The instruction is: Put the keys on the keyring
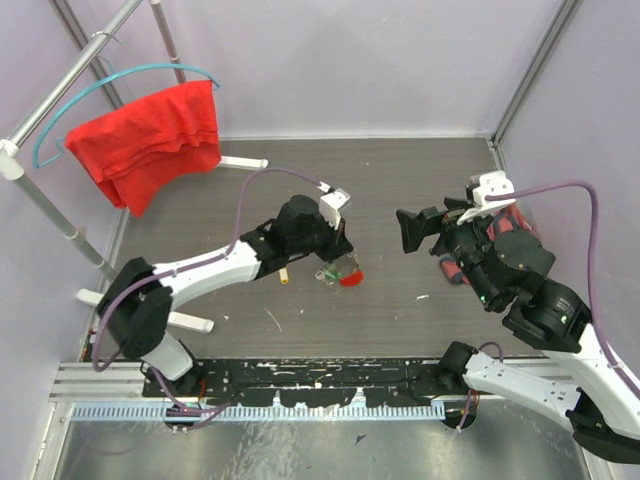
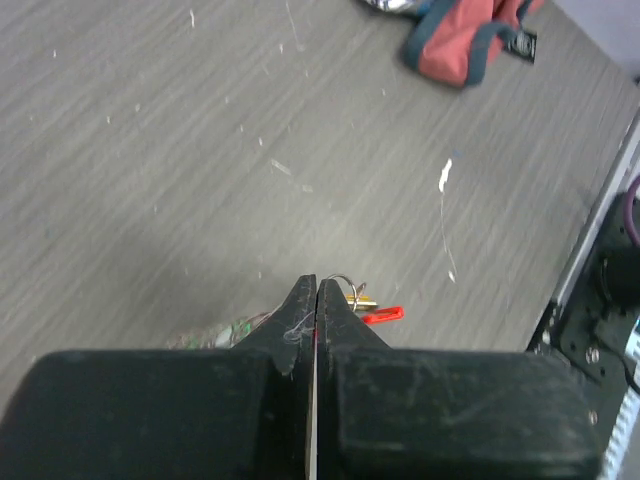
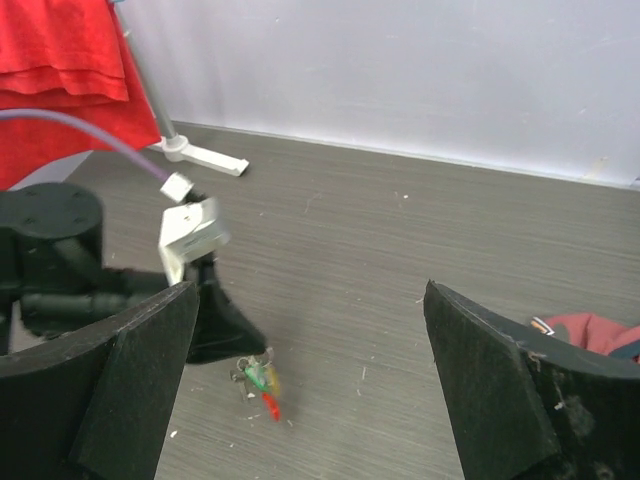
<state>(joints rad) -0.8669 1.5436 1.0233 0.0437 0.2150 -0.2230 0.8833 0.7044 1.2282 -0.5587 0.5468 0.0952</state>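
Observation:
My left gripper (image 1: 340, 258) is low over the middle of the table, its jaws pressed together (image 2: 316, 285). The keyring's thin metal loop (image 2: 345, 283) comes out right at the tips and its red bar (image 2: 383, 314) lies just beyond. The keyring (image 1: 350, 279) carries a small bunch of keys (image 1: 328, 272): a yellow one (image 2: 360, 298) sits by the loop and green ones (image 2: 232, 330) show left of the jaws. In the right wrist view the bunch (image 3: 255, 376) and red bar (image 3: 268, 403) are blurred under the left gripper's tip (image 3: 245, 345). My right gripper (image 1: 403, 230) hovers to the right, jaws wide apart and holding nothing (image 3: 310, 290).
A small pale yellow piece (image 1: 284, 279) lies beside the left forearm. A red cloth (image 1: 150, 140) hangs on a hanger from a metal rack at the back left, and the rack's white foot (image 1: 240, 161) rests on the table. A red and grey pouch (image 2: 465, 40) lies by the right arm.

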